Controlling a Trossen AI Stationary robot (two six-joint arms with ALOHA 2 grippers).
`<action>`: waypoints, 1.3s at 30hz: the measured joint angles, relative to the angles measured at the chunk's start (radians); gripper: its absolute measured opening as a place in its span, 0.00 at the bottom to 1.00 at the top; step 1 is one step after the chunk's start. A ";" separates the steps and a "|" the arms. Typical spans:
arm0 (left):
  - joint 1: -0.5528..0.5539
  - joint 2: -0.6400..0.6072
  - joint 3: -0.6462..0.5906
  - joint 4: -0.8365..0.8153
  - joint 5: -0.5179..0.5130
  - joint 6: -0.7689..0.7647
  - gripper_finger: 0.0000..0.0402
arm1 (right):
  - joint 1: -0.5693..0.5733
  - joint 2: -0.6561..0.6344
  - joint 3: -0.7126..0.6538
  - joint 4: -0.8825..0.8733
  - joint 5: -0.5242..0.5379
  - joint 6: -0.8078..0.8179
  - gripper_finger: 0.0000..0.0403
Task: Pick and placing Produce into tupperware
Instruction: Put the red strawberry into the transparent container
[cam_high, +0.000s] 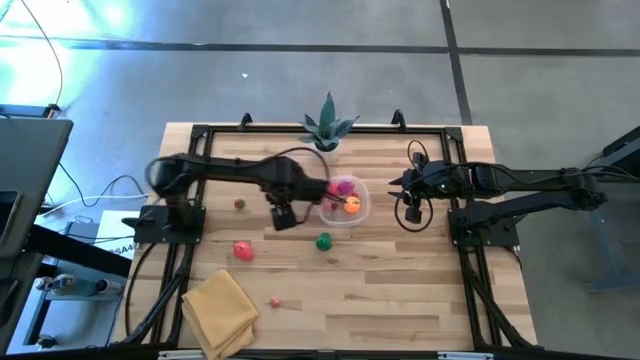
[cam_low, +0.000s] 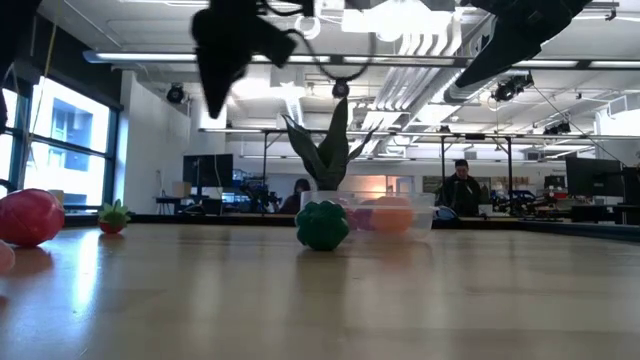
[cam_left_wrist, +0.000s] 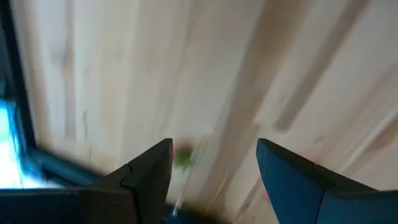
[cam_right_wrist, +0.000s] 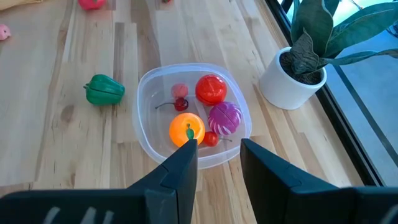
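I am working the left tool (cam_high: 283, 215) near the middle of the high view, hanging over bare counter (cam_high: 380, 290) just left of the tupperware (cam_high: 345, 203); its wrist camera shows both fingers spread wide with nothing between them, only wood grain and a blurred green speck below. Closest to the low camera, at the far left edge of that frame, sits a small pink piece, then a large red piece (cam_low: 30, 216), the same one lying lower left of centre in the high view, with a small strawberry-like piece (cam_low: 114, 215) behind it. Next out is the green pepper (cam_low: 322, 225), just below the tupperware in the high view and apart from its wall. I judge that pepper the sensible next pick: I would swing the open left tool down-frame, square the fingers across its narrow width, descend straight, and close gently so the rounded plastic does not squirt out. Beyond it the tupperware already holds an orange piece (cam_right_wrist: 186, 129), a red one (cam_right_wrist: 211, 89), a purple one (cam_right_wrist: 224, 117) and cherries (cam_right_wrist: 180, 104), so I would release over the free side. The right tool (cam_high: 410, 205) waits just right of the container, fingers apart and empty. The potted plant (cam_high: 328, 128) stands at the far edge.
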 joint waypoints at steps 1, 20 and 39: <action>0.003 -0.037 -0.049 0.001 -0.010 -0.026 0.55 | 0.000 0.000 0.000 0.001 0.000 0.000 0.28; 0.273 -0.531 -0.645 0.281 0.114 -0.234 0.55 | 0.000 0.000 0.000 0.000 0.000 0.000 0.28; 0.365 -0.522 -0.793 0.350 0.102 0.037 0.55 | 0.000 0.000 0.000 0.001 0.000 0.000 0.28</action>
